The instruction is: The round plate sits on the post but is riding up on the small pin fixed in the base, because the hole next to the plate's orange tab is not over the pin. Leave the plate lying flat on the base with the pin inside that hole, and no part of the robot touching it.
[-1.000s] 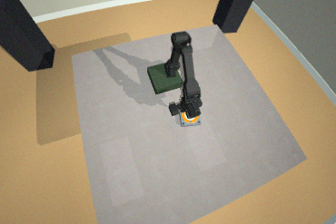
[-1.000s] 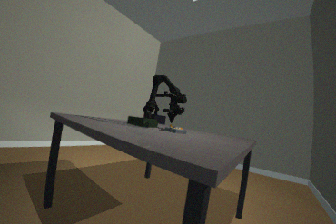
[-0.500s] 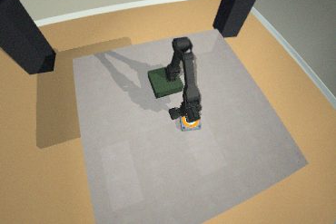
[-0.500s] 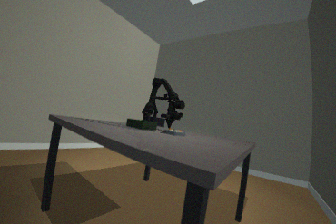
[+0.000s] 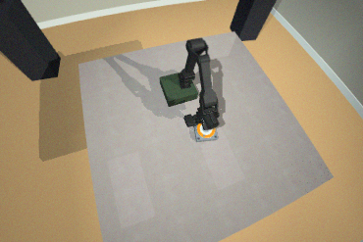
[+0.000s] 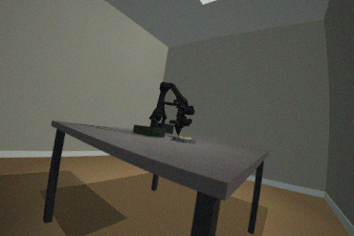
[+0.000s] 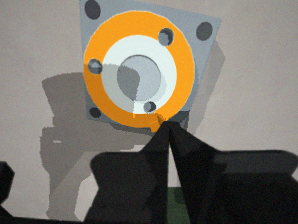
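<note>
The pincer (image 7: 167,131) is closed tight with nothing between its fingers; in the wrist view the two dark fingers meet in a single point. That point sits at the near edge of the plate (image 7: 140,70), right at the small orange tab (image 7: 156,121) that sticks out from the rim. Whether the tips actually touch the tab is hard to judge from this angle.

The plate is an orange ring with a white inner band, seated around the grey post (image 7: 137,77) at its centre. Three small holes show in the ring: one far right, one left, and one near, just beside the tab (image 7: 149,106). The plate lies on the square grey base (image 7: 207,55), whose corner holes show at the far left, far right and near left.

In the top view the base (image 5: 198,139) rests on the grey bench (image 5: 147,180), a little near and right of the arm's green mount (image 5: 172,92). The arm (image 5: 203,79) reaches from the mount over to the plate, with the pincer pointing down on it.
</note>
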You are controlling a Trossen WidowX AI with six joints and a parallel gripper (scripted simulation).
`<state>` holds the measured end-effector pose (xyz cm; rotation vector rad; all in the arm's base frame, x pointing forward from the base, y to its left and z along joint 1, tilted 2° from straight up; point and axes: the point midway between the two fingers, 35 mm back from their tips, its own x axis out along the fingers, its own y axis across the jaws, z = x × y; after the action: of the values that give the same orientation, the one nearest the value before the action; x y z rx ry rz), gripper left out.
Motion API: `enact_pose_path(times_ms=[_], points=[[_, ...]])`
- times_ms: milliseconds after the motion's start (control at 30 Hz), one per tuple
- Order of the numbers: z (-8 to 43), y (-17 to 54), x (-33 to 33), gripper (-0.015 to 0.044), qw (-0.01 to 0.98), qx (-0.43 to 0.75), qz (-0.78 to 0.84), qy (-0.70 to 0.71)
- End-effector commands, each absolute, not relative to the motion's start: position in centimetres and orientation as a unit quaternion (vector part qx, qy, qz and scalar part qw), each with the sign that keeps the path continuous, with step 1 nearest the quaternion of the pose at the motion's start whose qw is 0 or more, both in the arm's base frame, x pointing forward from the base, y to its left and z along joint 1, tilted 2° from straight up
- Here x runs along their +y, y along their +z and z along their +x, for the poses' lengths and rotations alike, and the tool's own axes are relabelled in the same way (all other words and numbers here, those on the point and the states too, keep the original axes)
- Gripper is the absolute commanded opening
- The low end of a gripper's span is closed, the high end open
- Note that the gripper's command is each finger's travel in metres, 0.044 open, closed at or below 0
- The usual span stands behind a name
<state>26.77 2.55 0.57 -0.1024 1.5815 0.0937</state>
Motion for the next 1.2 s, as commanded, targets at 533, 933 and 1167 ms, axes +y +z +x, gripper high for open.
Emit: enact_pose_path(times_ms=[533, 933, 1167], points=[[25.8, 0.6, 4.3, 0.0, 0.7, 0.711, -0.044, 0.045], [25.8, 1.3, 4.8, 0.0, 0.7, 0.711, -0.044, 0.045], [25.2, 5.0, 4.6, 0.0, 0.7, 0.711, -0.044, 0.045]])
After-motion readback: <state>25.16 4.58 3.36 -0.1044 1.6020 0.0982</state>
